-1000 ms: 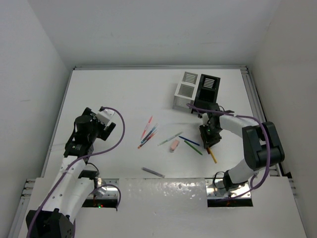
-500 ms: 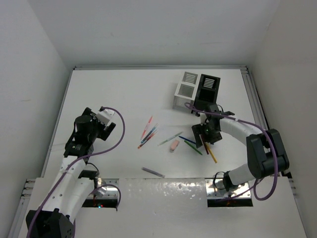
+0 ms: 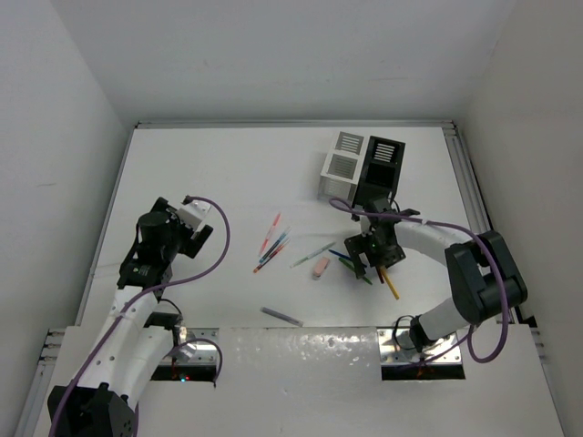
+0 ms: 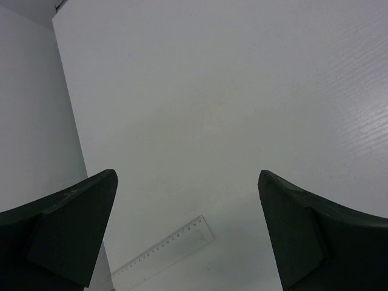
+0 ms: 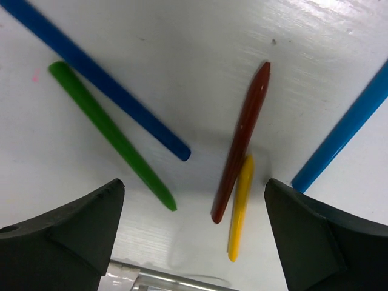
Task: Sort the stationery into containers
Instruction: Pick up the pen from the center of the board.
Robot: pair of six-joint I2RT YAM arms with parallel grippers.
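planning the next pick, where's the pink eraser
In the top view the pink eraser lies right of centre, just below a pale green pen and left of the dark green pen by the right gripper.

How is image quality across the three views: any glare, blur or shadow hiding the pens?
Top external: even, soft light, no blur, but the pens are tiny. Right wrist: sharp; mild glare on the table top right, faint shadow beside the red pen. Left wrist: flat light, fingers of the left hand dark, the clear ruler low in contrast.
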